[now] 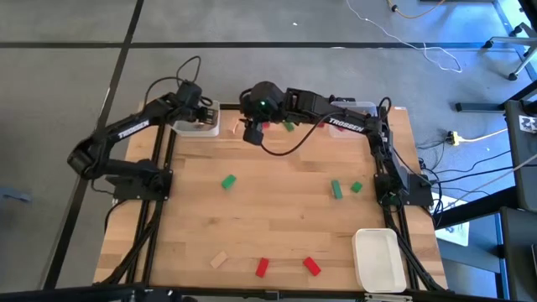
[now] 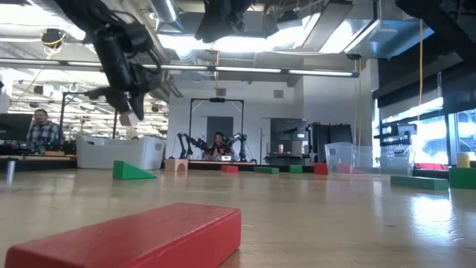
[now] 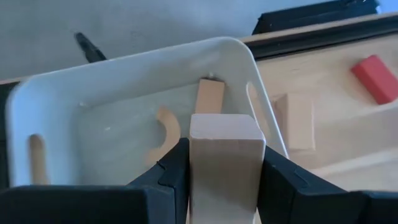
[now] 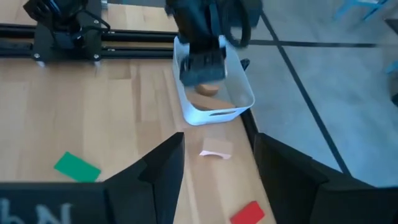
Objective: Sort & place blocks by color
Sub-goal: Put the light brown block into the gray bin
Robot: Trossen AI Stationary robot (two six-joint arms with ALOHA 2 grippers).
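**Ana:** Left gripper (image 1: 199, 107) hangs over the white bin (image 1: 198, 127) at the table's far left edge in the high view. The right gripper (image 1: 254, 126) is mid-table at the far edge, over a red block (image 1: 267, 126) and a green block (image 1: 289, 126). Loose blocks remain: green ones (image 1: 228, 181), (image 1: 336, 190), (image 1: 357, 187), red ones (image 1: 262, 267), (image 1: 312, 266), two tan blocks (image 1: 219, 259). A white tray (image 1: 377, 258) sits at the near right.

**Ben:** And the low view?

**Ana:** A red block (image 2: 130, 234) lies close up; more red and green pieces lie far off.

**Ben:** Left wrist?

**Ana:** Its fingers (image 3: 168, 177) clamp an upright tan block (image 3: 226, 163) above the bin (image 3: 50, 102), which already holds tan pieces (image 3: 209, 96).

**Ben:** Right wrist?

**Ana:** Its fingers (image 4: 163, 163) stand apart, empty. I'd say sorting is early: tan under way, red and green mostly left.
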